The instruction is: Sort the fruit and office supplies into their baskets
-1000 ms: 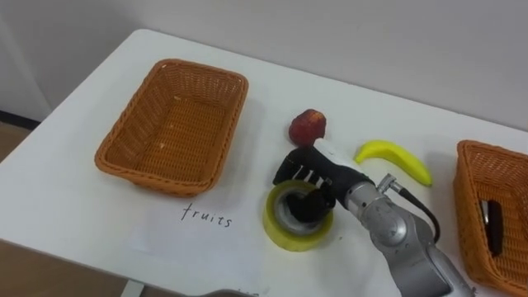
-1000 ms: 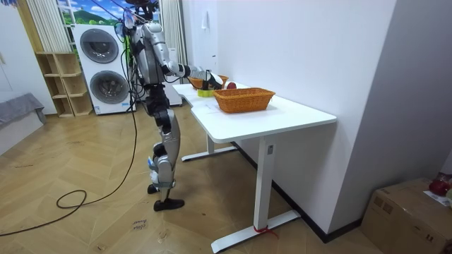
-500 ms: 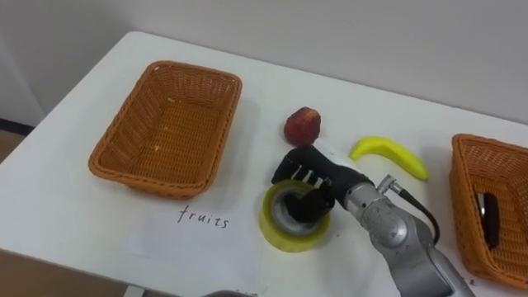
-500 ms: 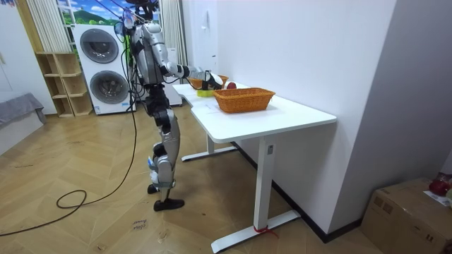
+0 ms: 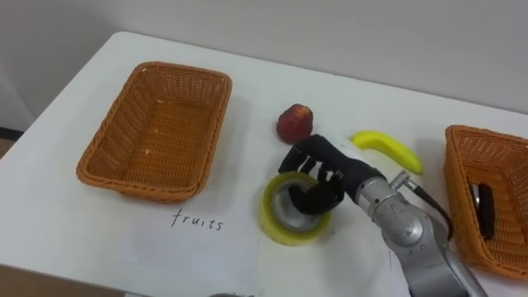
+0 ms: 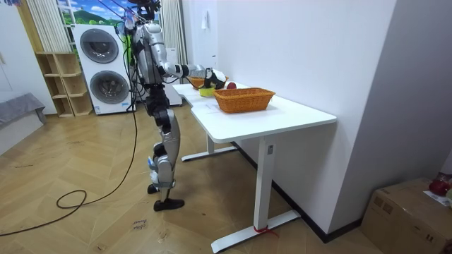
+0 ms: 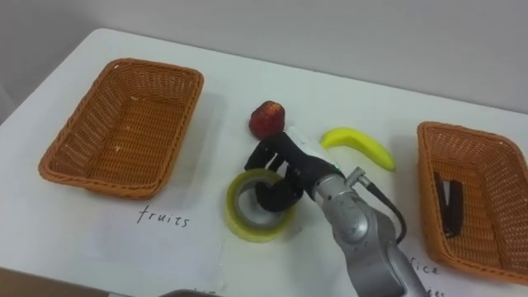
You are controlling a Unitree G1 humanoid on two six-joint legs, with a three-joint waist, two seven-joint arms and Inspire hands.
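Observation:
A yellow tape roll (image 5: 279,232) lies flat on the white table (image 5: 74,223), just right of the paper labelled "fruits" (image 5: 198,221). My right hand (image 5: 327,168) reaches in from the lower right, its fingers curled over the roll's far rim and down into the hole. A red fruit (image 5: 294,122) sits just beyond the hand, and a banana (image 5: 388,148) lies to its right. The fruit basket (image 5: 132,186) at the left holds nothing. In the room view I stand at the table's far end with the right arm (image 6: 185,70) stretched over it.
A second wicker basket (image 5: 462,239) stands at the right edge with a black office item (image 5: 483,210) in it. The wall runs close behind the table. In the room view, a basket (image 6: 244,99) sits mid-table.
The camera has shifted slightly. My right hand has turned at the wrist, and its fingers now hook more clearly round the tape roll's far rim. The roll has stayed in place.

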